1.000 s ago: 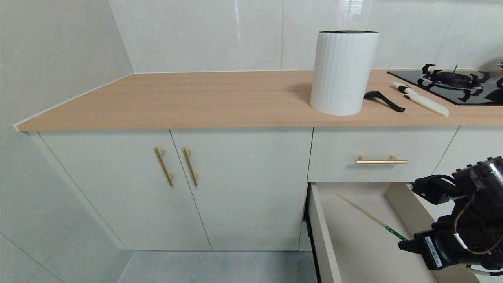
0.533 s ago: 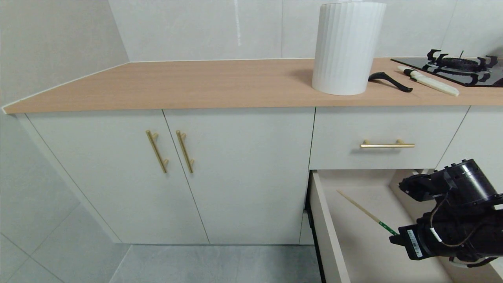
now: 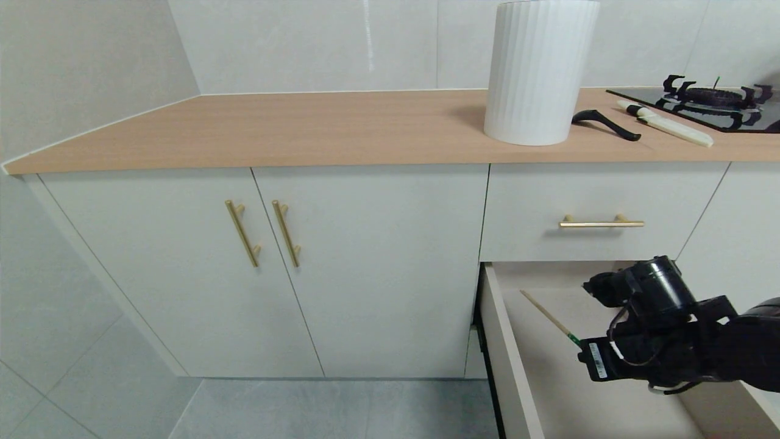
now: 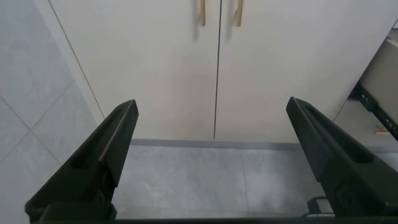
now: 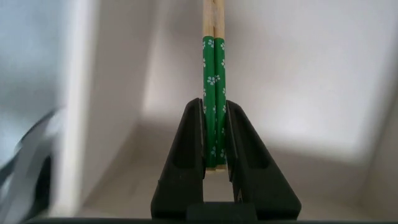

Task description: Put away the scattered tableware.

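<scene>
A pair of wooden chopsticks (image 3: 545, 316) with green patterned ends (image 5: 212, 62) is clamped in my right gripper (image 3: 584, 349), whose fingers (image 5: 186, 143) press on both sides of the green part. The gripper (image 5: 214, 134) hangs over the open lower drawer (image 3: 504, 347), and the sticks slant toward the drawer's back left. On the counter a black spoon (image 3: 603, 122) and a white knife (image 3: 667, 127) lie to the right of a white ribbed canister (image 3: 539, 73). My left gripper (image 4: 211, 162) is open, low in front of the cabinet doors (image 4: 217, 62), holding nothing.
A black gas hob (image 3: 713, 100) sits at the counter's far right. Above the open drawer is a closed drawer with a gold handle (image 3: 601, 224). Two cabinet doors with gold handles (image 3: 262, 231) stand to the left, above grey floor tiles (image 3: 341, 408).
The head camera has tilted, shifting the whole picture. My right arm has moved left and farther over the open drawer, carrying the chopsticks along.
</scene>
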### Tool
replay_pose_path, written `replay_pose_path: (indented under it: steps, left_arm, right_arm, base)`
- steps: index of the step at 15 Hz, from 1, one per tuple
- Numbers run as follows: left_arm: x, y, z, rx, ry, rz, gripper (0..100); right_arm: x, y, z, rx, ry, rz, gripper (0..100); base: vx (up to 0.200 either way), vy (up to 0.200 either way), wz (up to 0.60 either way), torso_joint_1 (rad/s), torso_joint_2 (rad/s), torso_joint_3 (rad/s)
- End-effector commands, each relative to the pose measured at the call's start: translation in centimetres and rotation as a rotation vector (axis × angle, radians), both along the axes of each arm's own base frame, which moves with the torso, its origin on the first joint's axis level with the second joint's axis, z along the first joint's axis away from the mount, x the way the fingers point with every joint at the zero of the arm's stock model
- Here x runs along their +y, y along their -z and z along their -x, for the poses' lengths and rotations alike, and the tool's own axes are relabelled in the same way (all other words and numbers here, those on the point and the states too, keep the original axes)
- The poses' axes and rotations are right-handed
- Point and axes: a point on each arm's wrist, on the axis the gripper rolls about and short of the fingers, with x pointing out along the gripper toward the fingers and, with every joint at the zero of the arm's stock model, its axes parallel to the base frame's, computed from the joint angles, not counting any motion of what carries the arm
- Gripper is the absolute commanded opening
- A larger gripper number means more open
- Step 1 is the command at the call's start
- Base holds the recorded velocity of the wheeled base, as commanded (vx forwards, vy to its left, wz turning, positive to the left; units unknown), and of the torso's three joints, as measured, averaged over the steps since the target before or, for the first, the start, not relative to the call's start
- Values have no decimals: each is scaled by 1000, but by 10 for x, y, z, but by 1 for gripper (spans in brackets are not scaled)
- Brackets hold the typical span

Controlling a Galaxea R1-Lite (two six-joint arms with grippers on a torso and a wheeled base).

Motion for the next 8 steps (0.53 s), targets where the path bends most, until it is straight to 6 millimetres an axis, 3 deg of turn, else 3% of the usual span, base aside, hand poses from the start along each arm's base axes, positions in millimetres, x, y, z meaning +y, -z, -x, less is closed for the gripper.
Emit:
replay_pose_path:
  steps: [1, 8]
  left_arm:
    - [0, 0, 0, 2, 0, 0, 100]
    - [0, 0, 0, 0, 0, 0, 100]
  right_arm:
    - [4, 50, -23, 57, 62, 79, 0]
    - [9, 102, -37, 76, 64, 88, 0]
  base:
    - [0, 0, 0, 0, 0, 0]
    - [0, 0, 0, 0, 0, 0]
